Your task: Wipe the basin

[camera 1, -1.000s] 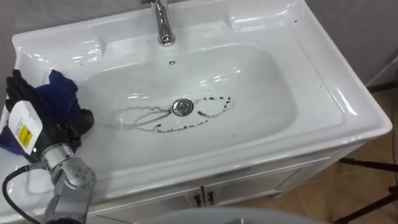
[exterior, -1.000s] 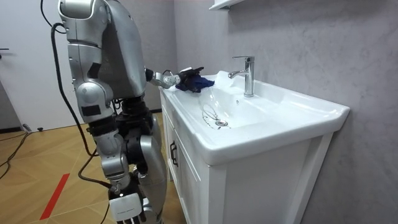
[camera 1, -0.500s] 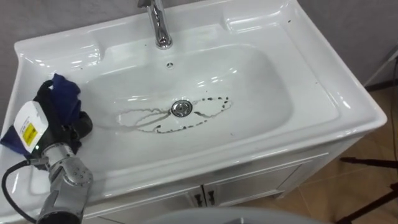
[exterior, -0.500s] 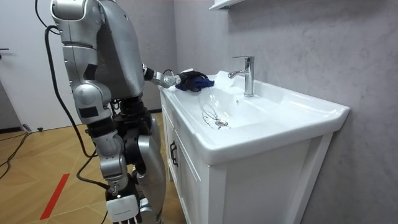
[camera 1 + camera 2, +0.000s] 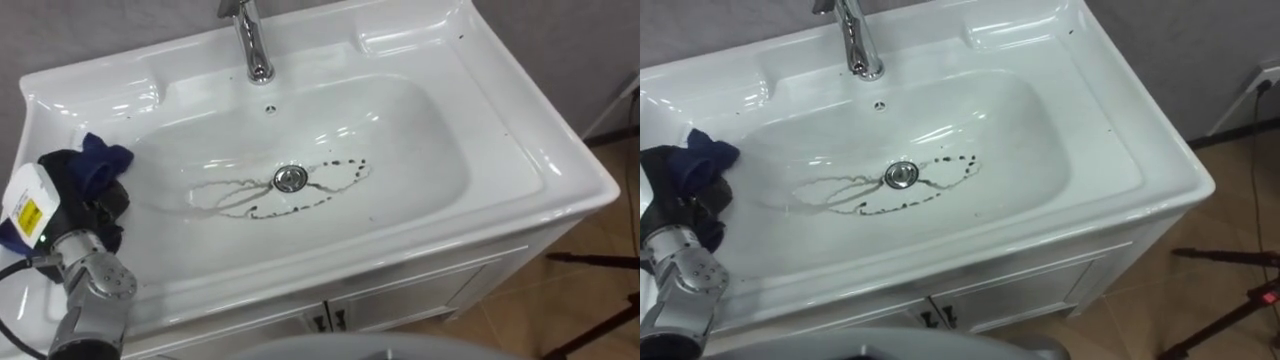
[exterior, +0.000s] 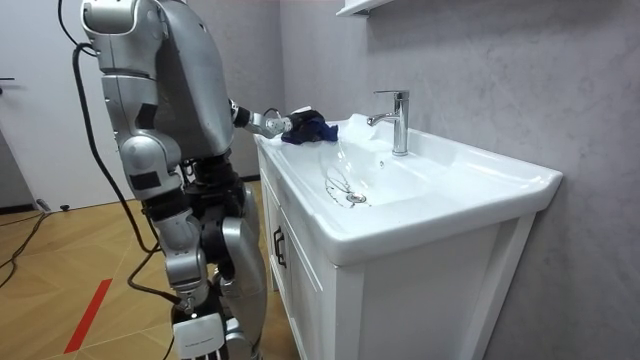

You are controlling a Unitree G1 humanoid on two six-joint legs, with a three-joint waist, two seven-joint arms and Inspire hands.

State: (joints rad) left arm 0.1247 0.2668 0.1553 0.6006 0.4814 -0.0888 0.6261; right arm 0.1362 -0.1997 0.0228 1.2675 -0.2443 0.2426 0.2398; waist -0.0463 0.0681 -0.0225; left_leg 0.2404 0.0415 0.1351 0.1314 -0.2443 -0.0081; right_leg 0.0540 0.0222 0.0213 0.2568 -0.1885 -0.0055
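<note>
Obs.: 1 white basin (image 5: pixel 520 170), 1 faucet (image 5: pixel 252 45) at far centre, 1 overflow hole (image 5: pixel 268 107) just near of it, and 1 drain (image 5: pixel 290 178) mid-bowl. A loose ring of dark marks (image 5: pixel 300 203) lies around the drain, mostly on its near and right sides.

There is 1 dark blue cloth (image 5: pixel 105 158), bunched at the bowl's left edge, well apart from the drain. The left hand (image 5: pixel 70 195) is clenched round the cloth.

The right hand (image 6: pixel 198 335) hangs at the robot's side, low in the room view; its state cannot be told.

The robot stands upright at the cabinet (image 5: pixel 420 290) front. 2 door handles (image 5: pixel 316 321) sit side by side below the near rim.
</note>
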